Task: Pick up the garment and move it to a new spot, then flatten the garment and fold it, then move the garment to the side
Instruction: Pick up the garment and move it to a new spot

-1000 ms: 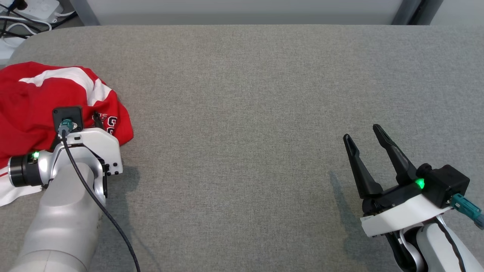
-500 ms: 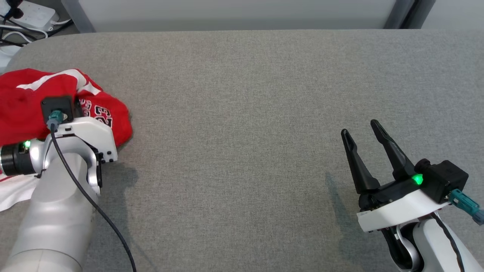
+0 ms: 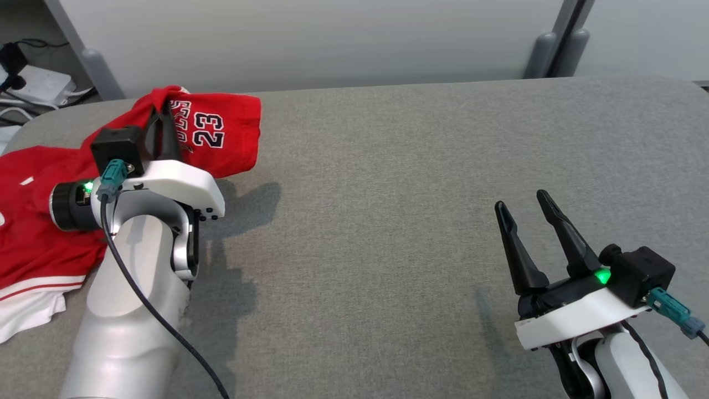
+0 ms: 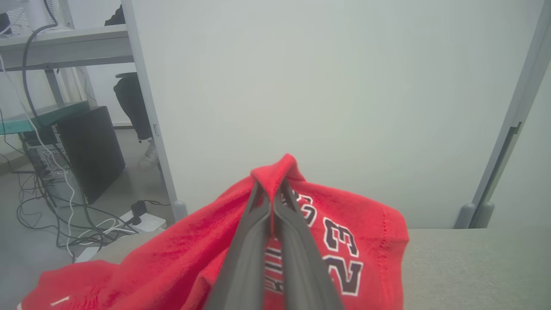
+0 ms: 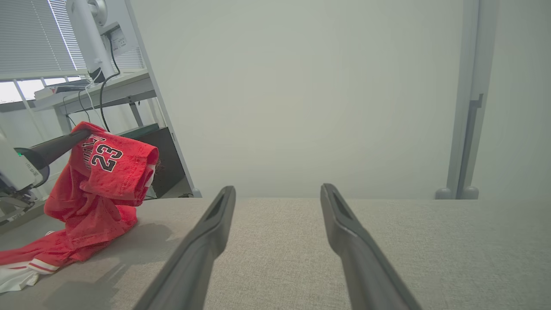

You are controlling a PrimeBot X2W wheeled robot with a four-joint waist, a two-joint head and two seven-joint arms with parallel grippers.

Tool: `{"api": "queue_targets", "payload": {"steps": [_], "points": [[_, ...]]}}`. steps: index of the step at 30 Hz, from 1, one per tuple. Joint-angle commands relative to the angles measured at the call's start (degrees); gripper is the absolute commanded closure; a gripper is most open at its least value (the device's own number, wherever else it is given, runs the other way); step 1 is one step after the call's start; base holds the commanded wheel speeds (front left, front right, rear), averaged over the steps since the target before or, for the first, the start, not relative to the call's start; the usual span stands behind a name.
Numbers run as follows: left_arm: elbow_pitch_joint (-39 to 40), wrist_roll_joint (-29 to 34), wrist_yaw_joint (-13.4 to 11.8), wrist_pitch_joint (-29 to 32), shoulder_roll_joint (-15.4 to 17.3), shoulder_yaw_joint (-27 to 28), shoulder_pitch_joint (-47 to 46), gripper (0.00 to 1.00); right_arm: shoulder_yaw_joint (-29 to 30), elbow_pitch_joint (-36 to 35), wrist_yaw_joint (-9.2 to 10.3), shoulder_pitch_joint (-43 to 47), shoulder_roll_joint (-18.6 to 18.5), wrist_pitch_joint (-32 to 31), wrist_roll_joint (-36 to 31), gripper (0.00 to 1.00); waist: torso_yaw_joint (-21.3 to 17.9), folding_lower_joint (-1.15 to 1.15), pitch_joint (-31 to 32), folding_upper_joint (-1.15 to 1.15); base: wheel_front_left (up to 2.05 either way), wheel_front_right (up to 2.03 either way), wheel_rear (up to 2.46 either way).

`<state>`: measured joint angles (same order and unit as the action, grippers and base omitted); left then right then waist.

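The garment [image 3: 221, 133] is a red jersey with white trim and the number 23. My left gripper [image 3: 164, 111] is shut on a pinched fold of it and holds that part raised above the grey table [image 3: 388, 166] at the far left. The rest of the garment [image 3: 33, 233] trails down onto the table's left edge. In the left wrist view the two fingers [image 4: 297, 241] clamp the red fabric [image 4: 366, 232] at their tips. The right wrist view shows the lifted garment [image 5: 116, 172] hanging at left. My right gripper [image 3: 520, 205] stands open and empty at the lower right.
A pale partition wall [image 3: 310, 39] runs behind the table. Cables and a power strip [image 3: 39, 83] lie on the floor beyond the table's left corner. A person's leg [image 4: 137, 116] stands behind the partition in the left wrist view.
My left gripper shut on the garment and lifted it up and away from me, unfurling the numbered part. The head camera tilted up. The right gripper stayed open.
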<state>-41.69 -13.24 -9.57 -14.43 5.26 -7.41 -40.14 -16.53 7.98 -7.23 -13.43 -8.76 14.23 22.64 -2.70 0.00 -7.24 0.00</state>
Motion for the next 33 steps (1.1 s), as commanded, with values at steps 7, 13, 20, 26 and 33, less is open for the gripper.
{"api": "queue_targets", "payload": {"steps": [7,13,20,26,33], "points": [[5.0,-0.6,3.5,-0.6,-1.3,-2.3,-2.4,1.00,-0.7,-1.1,-0.25,0.5,1.0,0.8,-0.1,0.00,-6.0,0.00,2.9,0.00,0.00,0.00,0.00],[6.8,-1.3,4.5,-0.6,-2.3,-8.8,-4.6,1.00,-0.8,-0.7,-0.25,1.0,1.2,0.8,0.1,0.00,-9.6,0.00,4.3,0.00,0.00,0.00,0.00],[9.0,-8.0,1.4,-0.6,-2.4,-19.6,-5.0,1.00,-0.7,-0.7,-0.25,1.0,1.5,0.8,0.3,0.00,-11.7,0.00,4.3,0.00,0.00,0.00,0.00],[9.7,-8.0,-1.5,-0.6,-2.4,-21.3,-4.8,1.00,0.4,-1.0,-0.25,1.9,1.4,0.8,0.0,0.00,-10.0,0.00,4.1,0.00,0.00,0.00,0.00],[10.0,-8.3,-1.8,-0.3,-2.4,-22.1,-0.3,1.00,0.6,-1.3,-0.25,2.0,1.6,0.8,-0.4,0.00,-8.0,0.00,3.8,0.00,0.00,0.00,0.00]]}}
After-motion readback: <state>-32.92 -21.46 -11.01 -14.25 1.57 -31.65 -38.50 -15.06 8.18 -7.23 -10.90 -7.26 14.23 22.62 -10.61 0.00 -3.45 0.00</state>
